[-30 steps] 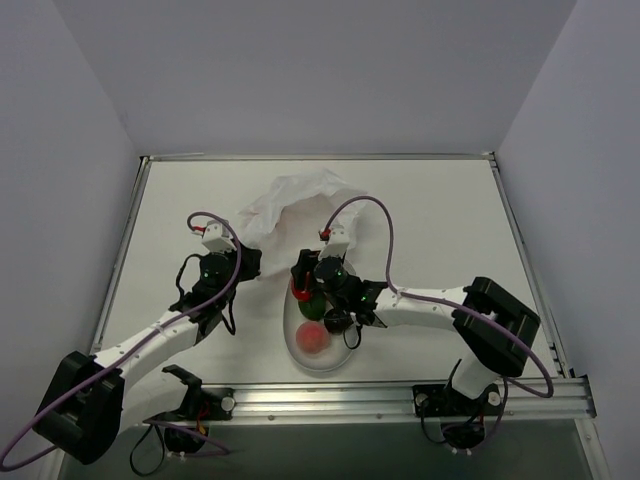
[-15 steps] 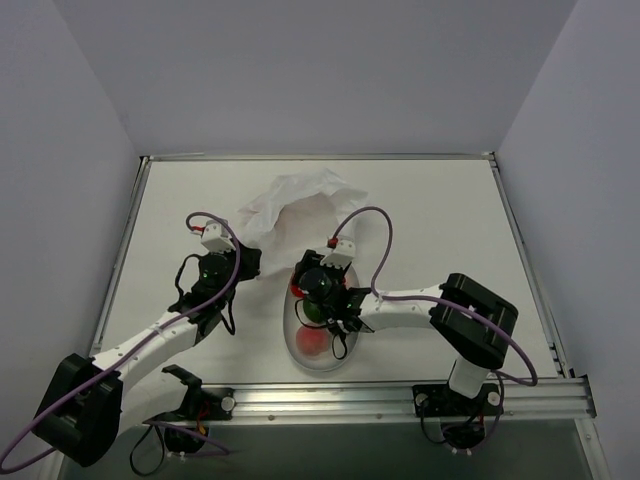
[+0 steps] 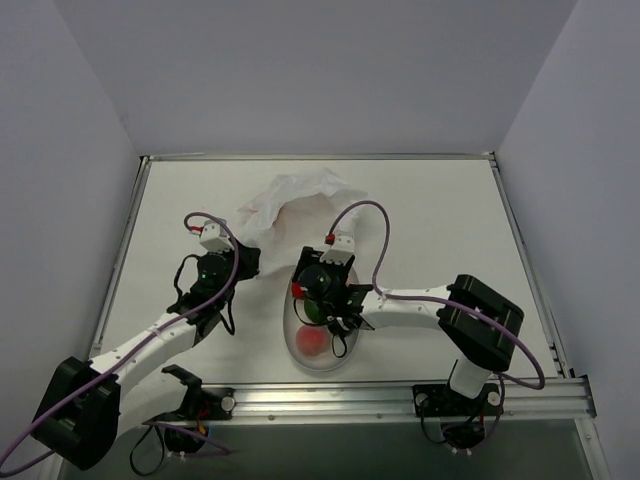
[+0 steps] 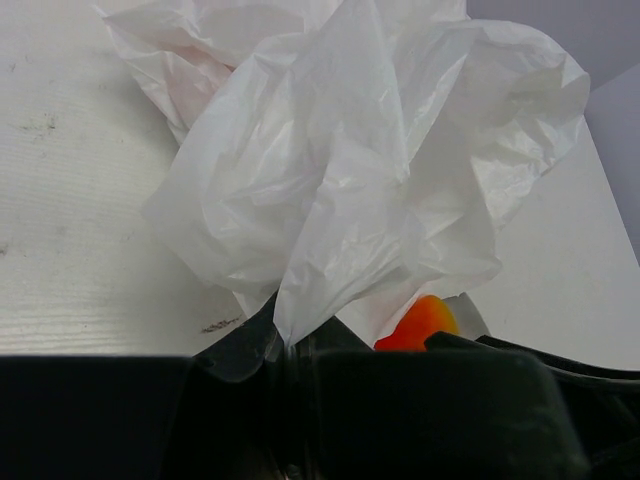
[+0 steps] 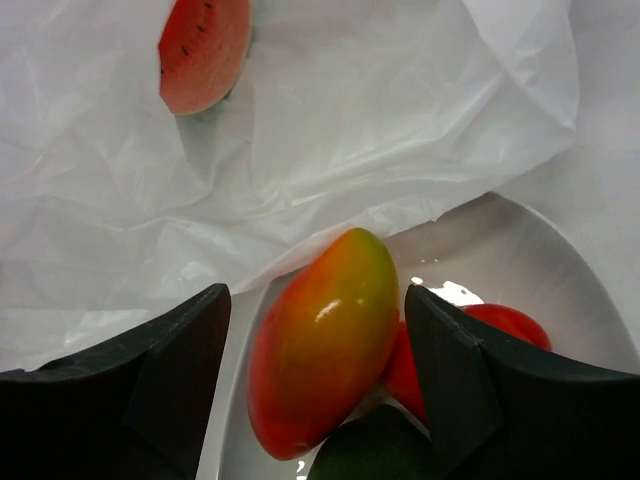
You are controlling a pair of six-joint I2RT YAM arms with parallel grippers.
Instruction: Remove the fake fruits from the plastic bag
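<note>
The crinkled white plastic bag (image 3: 292, 203) lies at the table's back middle. My left gripper (image 4: 288, 348) is shut on a fold of the plastic bag (image 4: 350, 180) at its near edge. In the right wrist view my right gripper (image 5: 320, 375) stands open over the white oval plate (image 5: 545, 265). An orange-red fruit (image 5: 325, 355) lies on the plate between the fingers (image 5: 170, 375), touching neither. Beside it lie a red fruit (image 5: 505, 322) and a green one (image 5: 370, 452). A watermelon slice (image 5: 205, 48) rests inside the bag. A pink fruit (image 3: 312, 342) lies at the plate's near end.
The plate (image 3: 337, 355) sits near the front rail (image 3: 330, 400), just in front of the bag. An orange-red fruit (image 4: 420, 323) shows past the bag's edge in the left wrist view. Raised table edges run along the left and right sides.
My right arm shifted slightly over the plate, and its jaws have widened away from the orange-red fruit, which now lies on the plate. The left gripper kept its hold on the bag.
</note>
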